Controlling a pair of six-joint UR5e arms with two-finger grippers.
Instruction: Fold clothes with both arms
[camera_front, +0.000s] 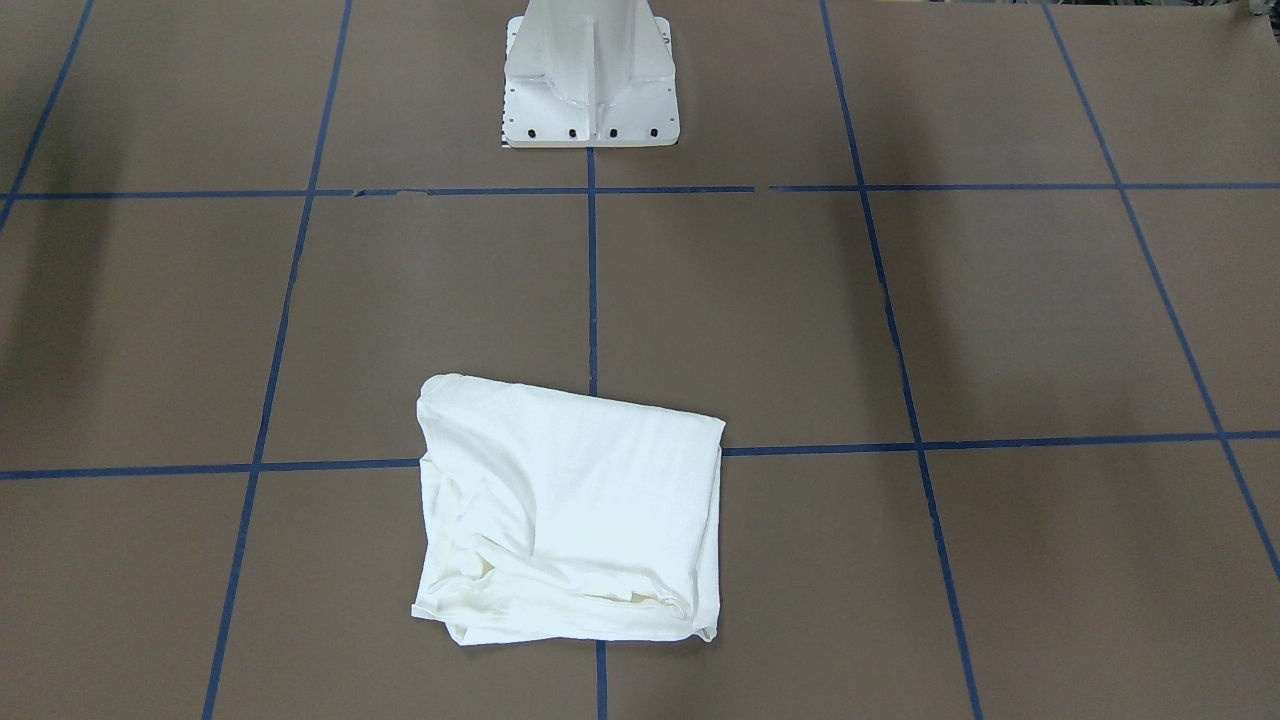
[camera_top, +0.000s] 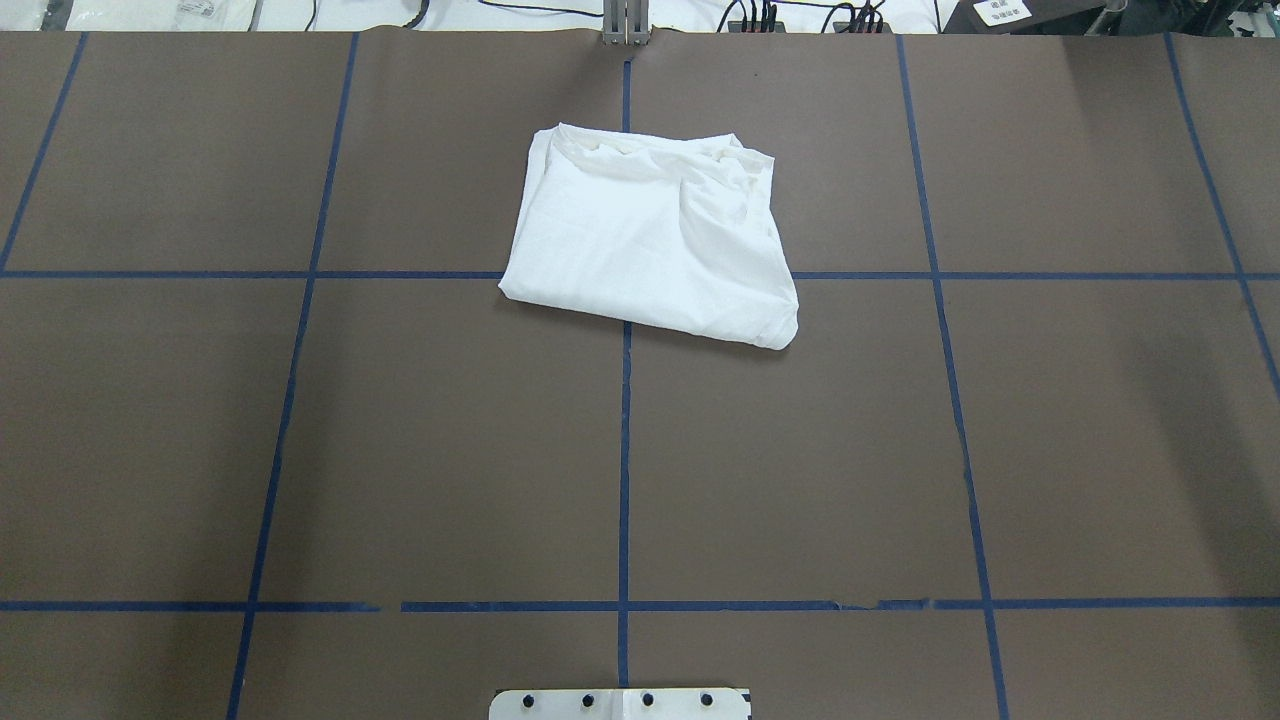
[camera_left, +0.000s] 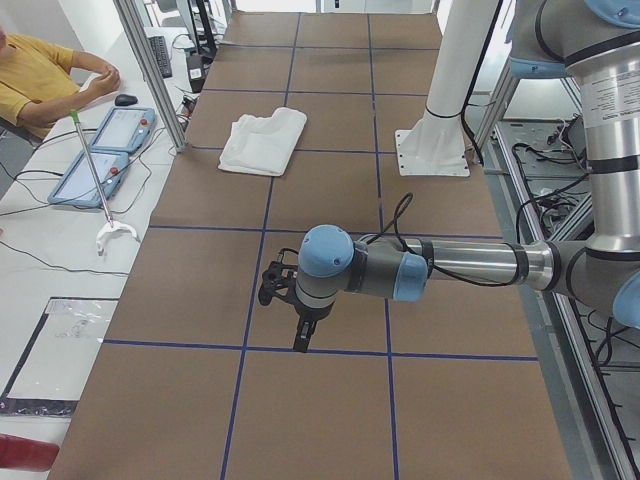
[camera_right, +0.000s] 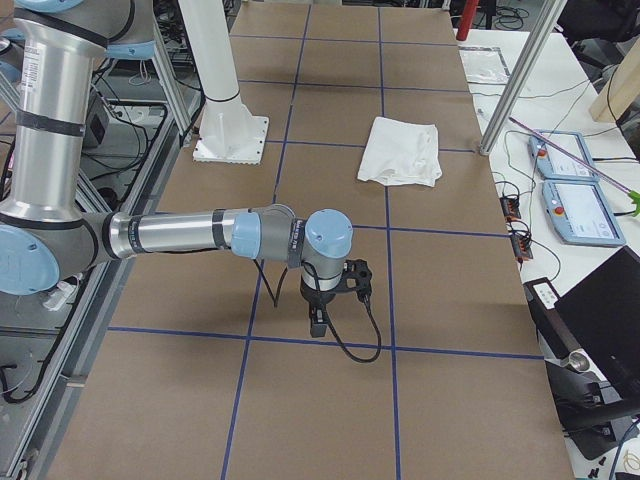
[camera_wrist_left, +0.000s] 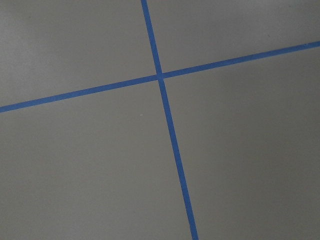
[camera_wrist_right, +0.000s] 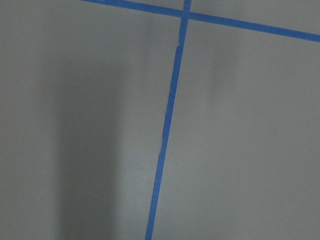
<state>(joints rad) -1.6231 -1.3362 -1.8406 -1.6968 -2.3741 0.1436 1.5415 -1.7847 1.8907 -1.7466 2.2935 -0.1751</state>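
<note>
One folded white T-shirt (camera_top: 650, 240) lies well apart from the black left tool (camera_left: 302, 335) and right tool (camera_right: 317, 322); I cannot tell their spread.

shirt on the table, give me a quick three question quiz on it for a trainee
1. True or false: the shirt lies spread flat with both sleeves out.
2. The shirt lies: A) against the white base, B) over a crossing of blue tape lines, C) hanging off the table edge.
3. Does the left hand or the right hand touch the shirt?

Key: 1 false, it is folded into a rough rectangle; 2 B; 3 no, both are far from it.
</note>
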